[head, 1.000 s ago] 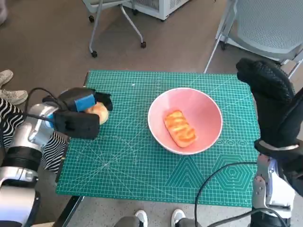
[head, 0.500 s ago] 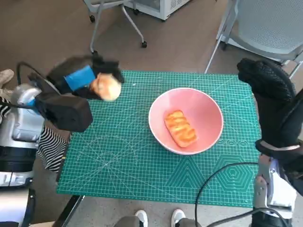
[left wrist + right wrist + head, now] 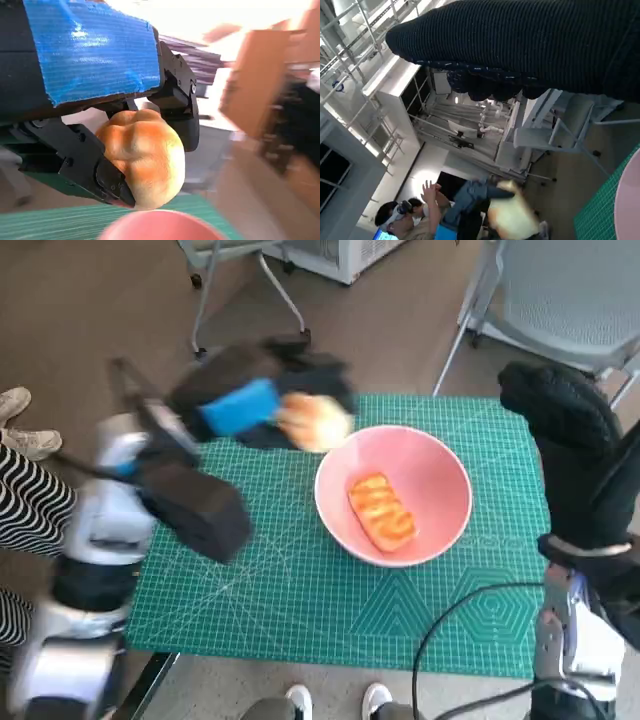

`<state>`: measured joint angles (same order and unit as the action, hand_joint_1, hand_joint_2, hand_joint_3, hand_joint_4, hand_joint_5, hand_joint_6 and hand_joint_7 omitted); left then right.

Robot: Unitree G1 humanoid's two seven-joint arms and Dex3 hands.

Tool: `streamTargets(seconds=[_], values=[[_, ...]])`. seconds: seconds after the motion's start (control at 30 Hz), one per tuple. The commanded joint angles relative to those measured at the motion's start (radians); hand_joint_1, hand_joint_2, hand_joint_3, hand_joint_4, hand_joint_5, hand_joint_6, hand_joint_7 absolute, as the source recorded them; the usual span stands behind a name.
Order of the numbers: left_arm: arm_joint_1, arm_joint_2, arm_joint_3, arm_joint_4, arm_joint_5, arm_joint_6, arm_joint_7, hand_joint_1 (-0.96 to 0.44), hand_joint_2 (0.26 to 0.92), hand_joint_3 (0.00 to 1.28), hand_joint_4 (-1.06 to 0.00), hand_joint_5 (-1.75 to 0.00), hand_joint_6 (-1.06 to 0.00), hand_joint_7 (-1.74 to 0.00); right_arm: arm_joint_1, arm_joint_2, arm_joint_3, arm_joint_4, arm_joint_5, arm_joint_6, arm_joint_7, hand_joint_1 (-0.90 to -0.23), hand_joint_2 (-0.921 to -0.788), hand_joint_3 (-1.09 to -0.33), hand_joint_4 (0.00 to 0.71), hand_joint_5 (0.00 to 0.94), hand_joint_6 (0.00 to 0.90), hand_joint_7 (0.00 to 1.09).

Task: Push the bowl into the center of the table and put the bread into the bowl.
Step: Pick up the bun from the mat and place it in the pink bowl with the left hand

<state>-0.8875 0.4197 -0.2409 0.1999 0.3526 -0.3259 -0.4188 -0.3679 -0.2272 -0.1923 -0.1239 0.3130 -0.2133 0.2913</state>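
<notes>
A green cutting mat (image 3: 300, 590) covered the table. Beyond the mat's far right corner stood a grey mesh chair (image 3: 560, 290); beyond its far left, a wheeled chair base (image 3: 245, 300). White shoes (image 3: 20, 425) lay left of the mat.
</notes>
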Motion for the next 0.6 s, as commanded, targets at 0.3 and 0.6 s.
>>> streamTargets(seconds=[0.3, 0.6], values=[[-0.092, -0.148, -0.116, 0.254, 0.060, -0.120, 0.045, 0.00, 0.918, 0.02, -0.80, -1.08, -0.65, -1.10, 0.021, 0.005, -0.002, -0.012, 0.002, 0.015, -0.010, -0.680, -0.921, -0.718, 0.196, 0.000, 0.070, 0.55], [-0.142, -0.215, -0.184, 0.441, 0.130, -0.171, 0.073, 0.00, 0.920, 0.03, -0.77, -1.10, -0.62, -1.14, 0.030, 0.000, -0.009, -0.023, 0.005, 0.025, -0.011, -0.680, -0.921, -0.712, 0.195, 0.000, 0.069, 0.55]])
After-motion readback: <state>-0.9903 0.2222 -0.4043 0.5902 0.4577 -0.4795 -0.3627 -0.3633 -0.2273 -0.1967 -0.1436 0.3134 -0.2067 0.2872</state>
